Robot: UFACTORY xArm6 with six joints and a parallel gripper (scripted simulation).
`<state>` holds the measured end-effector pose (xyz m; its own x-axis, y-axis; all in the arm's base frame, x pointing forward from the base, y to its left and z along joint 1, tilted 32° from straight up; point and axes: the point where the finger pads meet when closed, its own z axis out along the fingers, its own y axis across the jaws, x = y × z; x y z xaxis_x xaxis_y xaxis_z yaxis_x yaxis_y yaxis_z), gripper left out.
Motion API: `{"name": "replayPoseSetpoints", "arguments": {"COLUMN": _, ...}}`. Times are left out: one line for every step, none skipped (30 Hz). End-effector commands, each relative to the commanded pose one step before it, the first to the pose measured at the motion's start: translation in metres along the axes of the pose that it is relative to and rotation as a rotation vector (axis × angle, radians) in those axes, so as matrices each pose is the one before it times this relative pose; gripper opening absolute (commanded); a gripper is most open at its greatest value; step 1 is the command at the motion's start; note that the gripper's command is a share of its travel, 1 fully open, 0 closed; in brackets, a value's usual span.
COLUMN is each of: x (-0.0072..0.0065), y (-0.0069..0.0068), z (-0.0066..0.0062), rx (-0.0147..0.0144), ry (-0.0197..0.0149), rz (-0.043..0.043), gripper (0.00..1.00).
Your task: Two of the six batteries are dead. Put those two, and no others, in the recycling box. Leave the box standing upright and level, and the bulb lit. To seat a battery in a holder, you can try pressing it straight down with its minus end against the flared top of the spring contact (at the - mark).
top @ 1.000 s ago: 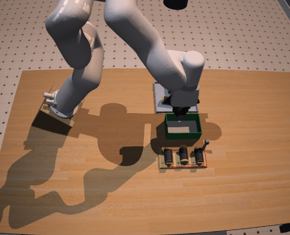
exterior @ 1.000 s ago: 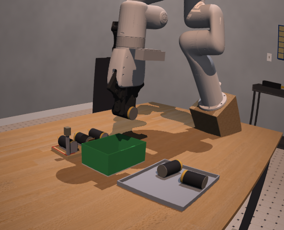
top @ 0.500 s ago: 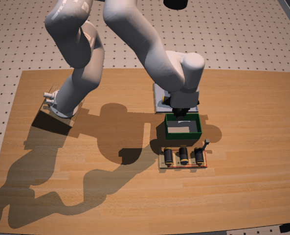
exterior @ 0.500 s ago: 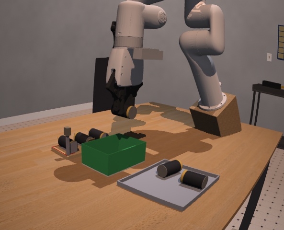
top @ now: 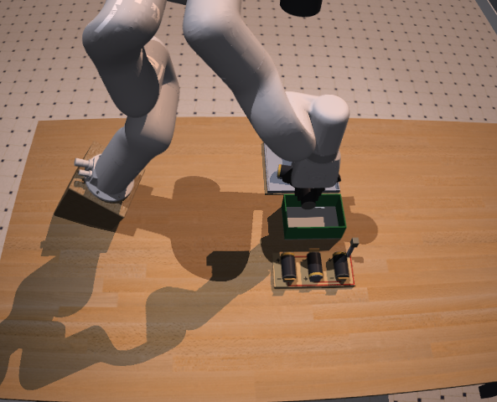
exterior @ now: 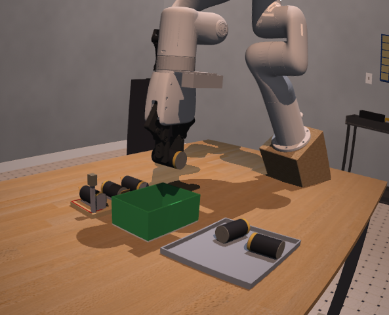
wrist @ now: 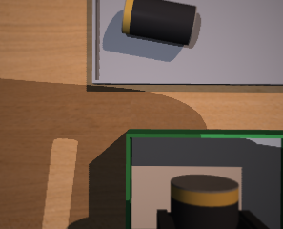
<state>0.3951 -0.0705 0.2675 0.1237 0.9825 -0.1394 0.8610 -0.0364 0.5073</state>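
Observation:
My gripper [top: 308, 199] [exterior: 168, 158] is shut on a black battery [exterior: 180, 160] [wrist: 205, 185] with a yellow band, held lying sideways above the green box [top: 313, 232] [exterior: 130, 216] [wrist: 129, 181]. The box stands upright; no battery shows in the visible part of its inside. Two batteries [exterior: 232, 230] [exterior: 266, 245] lie in the grey tray [exterior: 204, 257] [wrist: 255, 52]; the arm partly hides them in the top view. Three batteries [top: 288, 265] [top: 314, 265] [top: 341, 265] lie side by side in the holder board [top: 276, 276]. I cannot make out a lit bulb.
A thin post [top: 351, 249] [exterior: 92, 199] with a small block on top rises at the board's right end in the top view. The box stands between tray and board, close to both. The arm's wooden base block [top: 90, 212] [exterior: 282, 166] stands farther off on the table.

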Motion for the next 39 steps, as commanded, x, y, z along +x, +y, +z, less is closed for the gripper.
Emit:
{"name": "replayPoseSetpoints", "arguments": {"x": -0.00013, "y": 0.00094, "z": 0.02613, "rx": -0.00018, "ry": -0.00039, "rz": -0.00001, "gripper": 0.28}}
{"name": "replayPoseSetpoints", "arguments": {"x": 0.0, "y": -0.00001, "z": 0.00889, "rx": 0.0, "ry": 0.00001, "rz": 0.0, "gripper": 0.28}}
{"name": "replayPoseSetpoints", "arguments": {"x": 0.0, "y": 0.00001, "z": 0.00609, "rx": 0.0, "ry": -0.00002, "rz": 0.0, "gripper": 0.28}}
{"name": "replayPoseSetpoints", "arguments": {"x": 0.0, "y": -0.00001, "z": 0.00287, "rx": 0.0, "ry": 0.00001, "rz": 0.0, "gripper": 0.28}}
{"name": "replayPoseSetpoints", "arguments": {"x": 0.0, "y": 0.0, "z": 0.0005, "rx": 0.0, "ry": 0.00001, "rz": 0.0, "gripper": 0.28}}
{"name": "replayPoseSetpoints", "arguments": {"x": 0.0, "y": 0.0, "z": 0.0, "rx": 0.0, "ry": 0.0, "rz": 0.0, "gripper": 0.28}}
{"name": "replayPoseSetpoints", "arguments": {"x": 0.0, "y": 0.0, "z": 0.0, "rx": 0.0, "ry": 0.0, "rz": 0.0, "gripper": 0.28}}
{"name": "replayPoseSetpoints", "arguments": {"x": 0.0, "y": 0.0, "z": 0.0, "rx": 0.0, "ry": 0.0, "rz": 0.0, "gripper": 0.28}}
{"name": "replayPoseSetpoints", "arguments": {"x": 0.0, "y": 0.0, "z": 0.0, "rx": 0.0, "ry": 0.0, "rz": 0.0, "gripper": 0.28}}
{"name": "replayPoseSetpoints", "arguments": {"x": 0.0, "y": 0.0, "z": 0.0, "rx": 0.0, "ry": 0.0, "rz": 0.0, "gripper": 0.28}}
{"name": "replayPoseSetpoints", "arguments": {"x": 0.0, "y": 0.0, "z": 0.0, "rx": 0.0, "ry": 0.0, "rz": 0.0, "gripper": 0.28}}
{"name": "replayPoseSetpoints", "arguments": {"x": 0.0, "y": 0.0, "z": 0.0, "rx": 0.0, "ry": 0.0, "rz": 0.0, "gripper": 0.28}}
{"name": "replayPoseSetpoints", "arguments": {"x": 0.0, "y": 0.0, "z": 0.0, "rx": 0.0, "ry": 0.0, "rz": 0.0, "gripper": 0.28}}
{"name": "replayPoseSetpoints", "arguments": {"x": 0.0, "y": 0.0, "z": 0.0, "rx": 0.0, "ry": 0.0, "rz": 0.0, "gripper": 0.28}}
{"name": "replayPoseSetpoints", "arguments": {"x": 0.0, "y": 0.00002, "z": 0.0, "rx": 0.0, "ry": 0.0, "rz": 0.0, "gripper": 0.28}}
{"name": "replayPoseSetpoints", "arguments": {"x": -0.00002, "y": 0.0001, "z": 0.0, "rx": 0.0, "ry": 0.0, "rz": 0.0, "gripper": 0.28}}
{"name": "replayPoseSetpoints", "arguments": {"x": 0.0, "y": 0.0, "z": 0.0, "rx": 0.0, "ry": 0.0, "rz": 0.0, "gripper": 0.28}}
{"name": "replayPoseSetpoints", "arguments": {"x": 0.0, "y": 0.0, "z": 0.0, "rx": 0.0, "ry": 0.0, "rz": 0.0, "gripper": 0.28}}
{"name": "replayPoseSetpoints", "arguments": {"x": -0.00004, "y": 0.0002, "z": 0.0, "rx": 0.0, "ry": 0.0, "rz": 0.0, "gripper": 0.28}}
{"name": "replayPoseSetpoints", "arguments": {"x": -0.00005, "y": 0.00028, "z": 0.0, "rx": 0.0, "ry": 0.0, "rz": 0.0, "gripper": 0.28}}
{"name": "replayPoseSetpoints", "arguments": {"x": -0.00006, "y": 0.00031, "z": 0.0, "rx": 0.0, "ry": 0.0, "rz": 0.0, "gripper": 0.28}}
{"name": "replayPoseSetpoints", "arguments": {"x": -0.00005, "y": 0.00028, "z": 0.0, "rx": 0.0, "ry": 0.0, "rz": 0.0, "gripper": 0.28}}
{"name": "replayPoseSetpoints", "arguments": {"x": -0.00004, "y": 0.0002, "z": 0.0, "rx": 0.0, "ry": 0.0, "rz": 0.0, "gripper": 0.28}}
{"name": "replayPoseSetpoints", "arguments": {"x": -0.00002, "y": 0.0001, "z": 0.0, "rx": 0.0, "ry": 0.0, "rz": 0.0, "gripper": 0.28}}
{"name": "replayPoseSetpoints", "arguments": {"x": 0.0, "y": 0.00002, "z": 0.0, "rx": 0.0, "ry": 0.0, "rz": 0.0, "gripper": 0.28}}
{"name": "replayPoseSetpoints", "arguments": {"x": 0.0, "y": 0.0, "z": 0.0, "rx": 0.0, "ry": 0.0, "rz": 0.0, "gripper": 0.28}}
{"name": "replayPoseSetpoints", "arguments": {"x": 0.0, "y": 0.0, "z": 0.0, "rx": 0.0, "ry": 0.0, "rz": 0.0, "gripper": 0.28}}
{"name": "replayPoseSetpoints", "arguments": {"x": 0.0, "y": 0.0, "z": 0.0, "rx": 0.0, "ry": 0.0, "rz": 0.0, "gripper": 0.28}}
{"name": "replayPoseSetpoints", "arguments": {"x": 0.0, "y": 0.0, "z": 0.0, "rx": 0.0, "ry": 0.0, "rz": 0.0, "gripper": 0.28}}
{"name": "replayPoseSetpoints", "arguments": {"x": 0.0, "y": 0.0, "z": 0.0, "rx": 0.0, "ry": 0.0, "rz": 0.0, "gripper": 0.28}}
{"name": "replayPoseSetpoints", "arguments": {"x": 0.0, "y": 0.0, "z": 0.0, "rx": 0.0, "ry": 0.0, "rz": 0.0, "gripper": 0.28}}
{"name": "replayPoseSetpoints", "arguments": {"x": 0.0, "y": 0.0, "z": 0.0, "rx": 0.0, "ry": 0.0, "rz": 0.0, "gripper": 0.28}}
{"name": "replayPoseSetpoints", "arguments": {"x": 0.0, "y": 0.0, "z": 0.0, "rx": 0.0, "ry": 0.0, "rz": 0.0, "gripper": 0.28}}
{"name": "replayPoseSetpoints", "arguments": {"x": 0.0, "y": 0.0, "z": 0.0, "rx": 0.0, "ry": 0.0, "rz": 0.0, "gripper": 0.28}}
{"name": "replayPoseSetpoints", "arguments": {"x": 0.0, "y": 0.0, "z": 0.0, "rx": 0.0, "ry": 0.0, "rz": 0.0, "gripper": 0.28}}
{"name": "replayPoseSetpoints", "arguments": {"x": 0.0, "y": 0.0, "z": 0.0, "rx": 0.0, "ry": 0.0, "rz": 0.0, "gripper": 0.28}}
{"name": "replayPoseSetpoints", "arguments": {"x": 0.0, "y": 0.0, "z": 0.00004, "rx": 0.0, "ry": 0.0, "rz": 0.0, "gripper": 0.28}}
{"name": "replayPoseSetpoints", "arguments": {"x": 0.0, "y": 0.0, "z": 0.00027, "rx": 0.0, "ry": -0.00001, "rz": 0.0, "gripper": 0.28}}
{"name": "replayPoseSetpoints", "arguments": {"x": 0.0, "y": 0.0, "z": 0.00068, "rx": 0.0, "ry": -0.00001, "rz": 0.0, "gripper": 0.28}}
